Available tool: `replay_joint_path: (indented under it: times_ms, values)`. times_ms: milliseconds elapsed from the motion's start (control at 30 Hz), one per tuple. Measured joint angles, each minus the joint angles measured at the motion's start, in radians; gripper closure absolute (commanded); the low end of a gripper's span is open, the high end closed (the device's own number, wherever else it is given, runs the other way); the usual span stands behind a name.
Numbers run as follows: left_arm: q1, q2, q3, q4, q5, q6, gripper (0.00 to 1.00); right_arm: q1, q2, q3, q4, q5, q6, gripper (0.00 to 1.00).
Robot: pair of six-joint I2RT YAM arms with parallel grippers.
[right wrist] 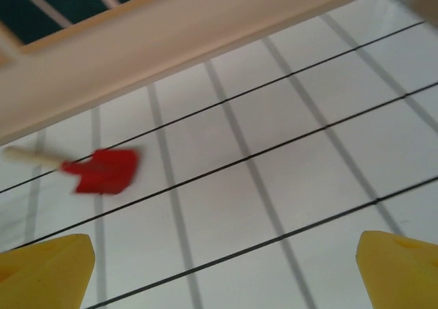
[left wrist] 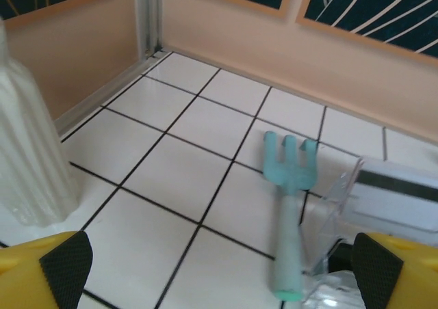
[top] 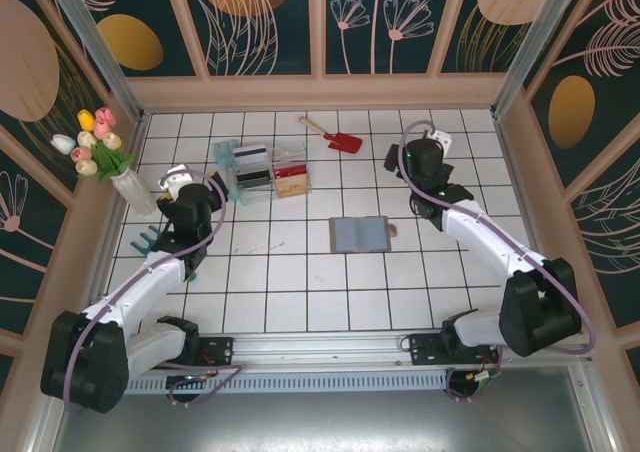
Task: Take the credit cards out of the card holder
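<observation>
On the white tiled table [top: 300, 302], the grey-blue card holder [top: 360, 234] lies opened flat near the middle. Its two panels sit side by side, with a small tab at the right edge, well apart from both arms. From above it is not possible to tell whether its pockets hold anything.

The credit cards [top: 255, 177] rest in a clear divided tray [top: 222, 172] farther back and to the left of the holder. One is pale with a dark stripe, and the others are red, black and orange-yellow, spread over the compartments.

The left gripper [left wrist: 219, 271] hangs over bare tiles with its jaws spread wide and nothing between them. A white vase [left wrist: 27, 152] stands to its left. A teal toy rake [left wrist: 289, 206] lies just ahead with its tines toward the wall, and the tray's clear corner is to the right of it. Pink, yellow and white tulips [top: 95, 137] stand in the vase at the table's left edge.

The right gripper [right wrist: 222, 268] is likewise released. Its yellow fingers [right wrist: 44, 264] sit far apart over empty tiles near the back wall, with a red toy shovel [right wrist: 102, 172] blurred off to the left.
</observation>
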Motion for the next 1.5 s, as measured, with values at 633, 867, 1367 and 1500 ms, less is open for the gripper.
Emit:
replay_joint_path:
  times_ms: [633, 867, 1367, 1500]
  values:
    - [0.215, 0.206, -0.179, 0.482, 0.163, 0.236, 0.01, -0.320, -0.126, -0.620, 0.679, 0.071, -0.216, 0.01]
    - [0.250, 0.293, -0.222, 0.710, 0.304, 0.298, 0.01, -0.386, 0.030, -0.640, 0.900, -0.043, -0.248, 0.01]
    - [0.264, 0.427, -0.301, 0.988, 0.446, 0.336, 0.01, -0.390, 0.200, -0.691, 1.239, -0.302, -0.364, 0.01]
    - [0.264, 0.427, -0.291, 0.989, 0.450, 0.336, 0.01, -0.389, 0.202, -0.692, 1.258, -0.309, -0.370, 0.01]
